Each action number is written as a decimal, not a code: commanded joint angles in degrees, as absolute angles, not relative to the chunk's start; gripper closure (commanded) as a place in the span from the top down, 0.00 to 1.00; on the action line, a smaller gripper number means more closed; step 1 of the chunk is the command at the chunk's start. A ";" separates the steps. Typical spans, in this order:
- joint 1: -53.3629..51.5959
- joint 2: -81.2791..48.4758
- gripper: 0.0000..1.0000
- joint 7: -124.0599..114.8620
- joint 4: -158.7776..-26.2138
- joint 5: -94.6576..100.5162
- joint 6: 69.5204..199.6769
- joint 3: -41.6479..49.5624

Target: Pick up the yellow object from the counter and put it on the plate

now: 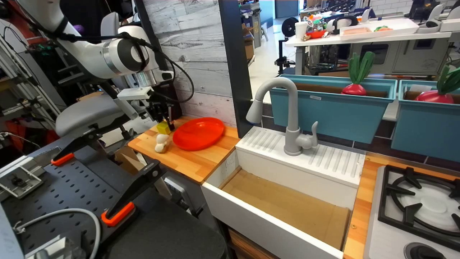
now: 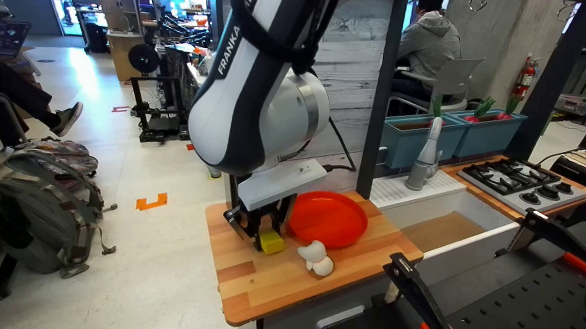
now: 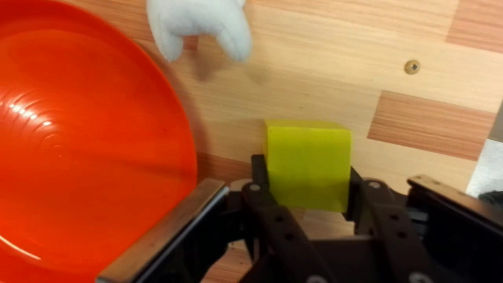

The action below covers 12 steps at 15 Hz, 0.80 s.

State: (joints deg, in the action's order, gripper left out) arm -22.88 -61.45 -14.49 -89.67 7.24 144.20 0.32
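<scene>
The yellow block (image 1: 163,128) is at the far left of the wooden counter in an exterior view; it also shows in an exterior view (image 2: 271,242) and the wrist view (image 3: 308,165). My gripper (image 3: 307,182) has one finger against each side of the block and is shut on it. The block is on or just above the counter (image 2: 274,287); I cannot tell which. The round red-orange plate (image 1: 198,133) lies flat beside the gripper, bare, and fills the left of the wrist view (image 3: 78,137).
A cream-white lump (image 2: 316,259) stands on the counter near the block and the plate's rim. A grey wood-look wall (image 1: 194,54) rises behind the plate. The white sink (image 1: 273,233) with a grey faucet (image 1: 293,108) adjoins the counter. A black-and-orange clamp (image 2: 425,303) sits near the counter's edge.
</scene>
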 commanded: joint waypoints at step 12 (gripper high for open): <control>-13.48 -50.77 0.17 -15.84 -97.39 1.58 141.48 1.26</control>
